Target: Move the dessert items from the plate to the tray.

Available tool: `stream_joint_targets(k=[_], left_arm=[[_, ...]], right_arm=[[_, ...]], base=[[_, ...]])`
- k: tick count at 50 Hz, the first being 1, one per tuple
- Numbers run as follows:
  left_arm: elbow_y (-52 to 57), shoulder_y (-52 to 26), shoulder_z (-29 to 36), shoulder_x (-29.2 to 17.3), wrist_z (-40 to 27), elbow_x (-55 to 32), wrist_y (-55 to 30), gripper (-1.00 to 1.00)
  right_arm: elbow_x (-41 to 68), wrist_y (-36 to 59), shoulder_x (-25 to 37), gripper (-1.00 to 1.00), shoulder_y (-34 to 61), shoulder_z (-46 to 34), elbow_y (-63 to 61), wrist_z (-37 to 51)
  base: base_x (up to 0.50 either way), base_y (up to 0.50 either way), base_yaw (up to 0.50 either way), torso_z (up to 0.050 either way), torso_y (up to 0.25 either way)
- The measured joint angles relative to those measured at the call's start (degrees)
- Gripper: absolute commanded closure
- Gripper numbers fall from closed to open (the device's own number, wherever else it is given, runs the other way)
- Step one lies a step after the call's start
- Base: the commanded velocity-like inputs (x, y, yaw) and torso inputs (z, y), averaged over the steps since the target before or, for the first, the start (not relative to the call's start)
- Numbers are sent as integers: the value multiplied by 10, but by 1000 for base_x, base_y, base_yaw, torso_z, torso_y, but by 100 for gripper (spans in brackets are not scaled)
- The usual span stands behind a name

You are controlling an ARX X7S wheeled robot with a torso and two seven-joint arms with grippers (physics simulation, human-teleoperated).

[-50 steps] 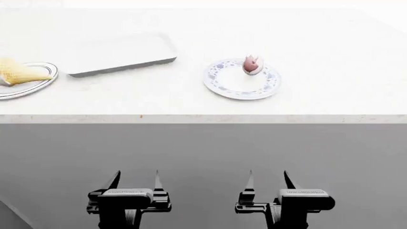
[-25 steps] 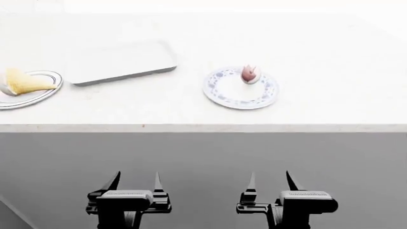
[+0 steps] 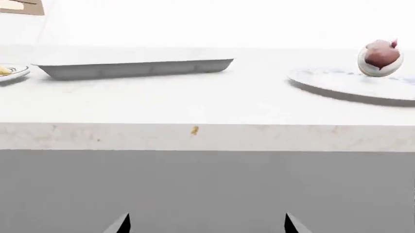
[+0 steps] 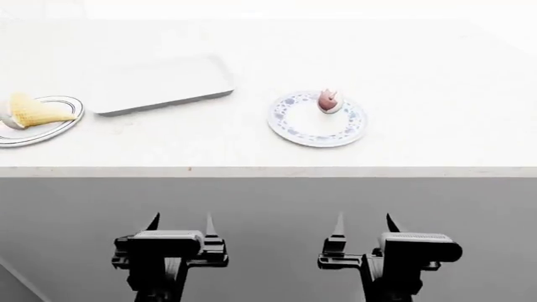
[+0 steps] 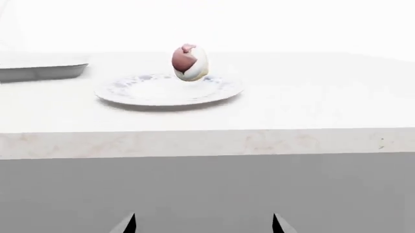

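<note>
Fingers (image 4: 155, 223) apart, below counter (image 4: 268, 171)

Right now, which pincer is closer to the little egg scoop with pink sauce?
The right pincer. It sits below the counter edge, nearly in line with the egg scoop. The left pincer is farther off to the side.

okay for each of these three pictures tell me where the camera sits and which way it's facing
Head view: high on the robot, facing forward and down over the counter; left tool and right tool show, both open.
Left wrist view: just above counter height, facing level at the tray; only its fingertips show.
Right wrist view: equally low, facing the patterned plate and sauced scoop; fingertips only.
All three share the tray and scoop.
</note>
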Motion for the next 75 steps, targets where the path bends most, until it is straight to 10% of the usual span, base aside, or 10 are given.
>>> stream_joint_targets(k=[13, 24, 41, 75], left_arm=[[185, -203, -62, -2, -62, -125, -426, -100], [128, -462, -103, -93, -414, -577, -620, -100], [73, -639, -75, -187, -665, -930, -662, -100], [34, -746, -11, -261, -746, -1057, -625, -100]], right_arm=[[100, 345, 23, -100, 143, 57, -227, 21], [551, 582, 123, -100, 391, 160, -237, 345], [891, 647, 223, -100, 572, 136, -194, 594], [1006, 618, 290, -100, 638, 94, -171, 660]], base=[[0, 0, 0, 0, 0], [0, 0, 0, 15, 0], [0, 30, 0, 50, 0], [7, 369, 0, 24, 0]])
